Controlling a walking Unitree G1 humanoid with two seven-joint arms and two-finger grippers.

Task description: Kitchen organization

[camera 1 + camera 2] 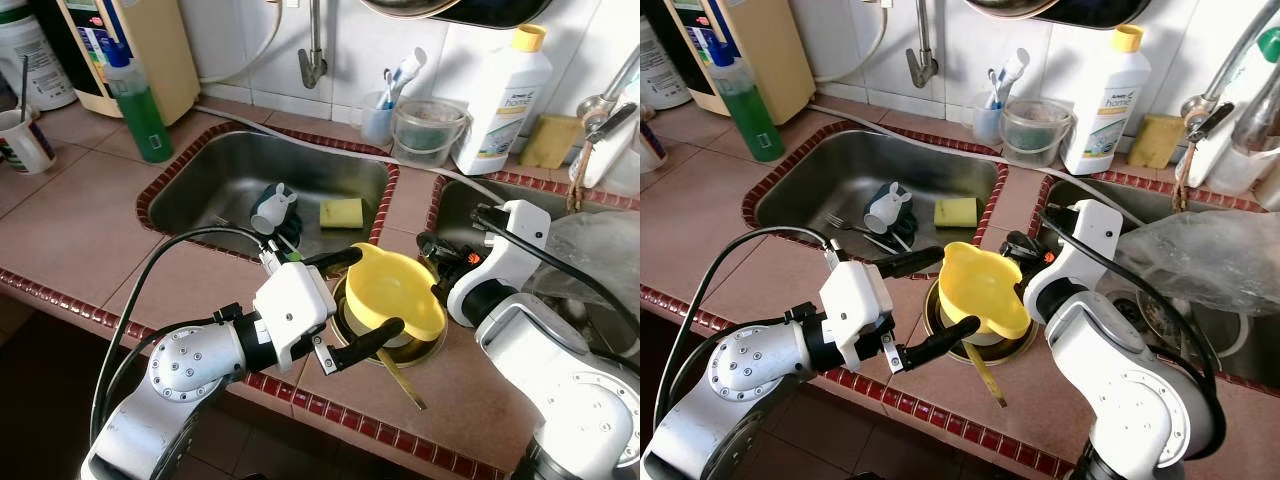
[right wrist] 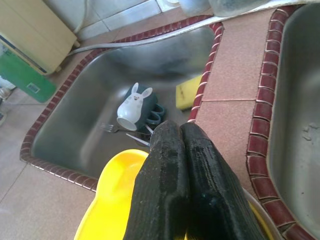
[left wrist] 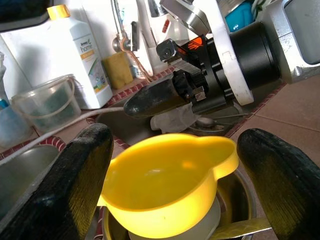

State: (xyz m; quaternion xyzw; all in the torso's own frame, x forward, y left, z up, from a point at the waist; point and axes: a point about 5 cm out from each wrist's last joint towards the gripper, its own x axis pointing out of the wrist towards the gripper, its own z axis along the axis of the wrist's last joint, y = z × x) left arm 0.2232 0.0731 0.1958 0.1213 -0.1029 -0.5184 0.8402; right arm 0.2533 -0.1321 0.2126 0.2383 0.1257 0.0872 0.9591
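The yellow plastic jug (image 1: 392, 290), on a steel bowl (image 1: 437, 347) near the counter's front edge, was bracketed by the spread-fingered left gripper (image 1: 352, 303); the right gripper (image 2: 182, 192), fingers pressed together, was beside its rim.

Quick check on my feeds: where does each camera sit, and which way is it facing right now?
Left and right eye views: on the head, looking down at the sink and counter; both silver arms show.
Left wrist view: along the open left tool, facing the yellow bowl and the right tool.
Right wrist view: along the shut right tool's fingers, facing the bunny cup in the sink.
Shared: the yellow bowl.
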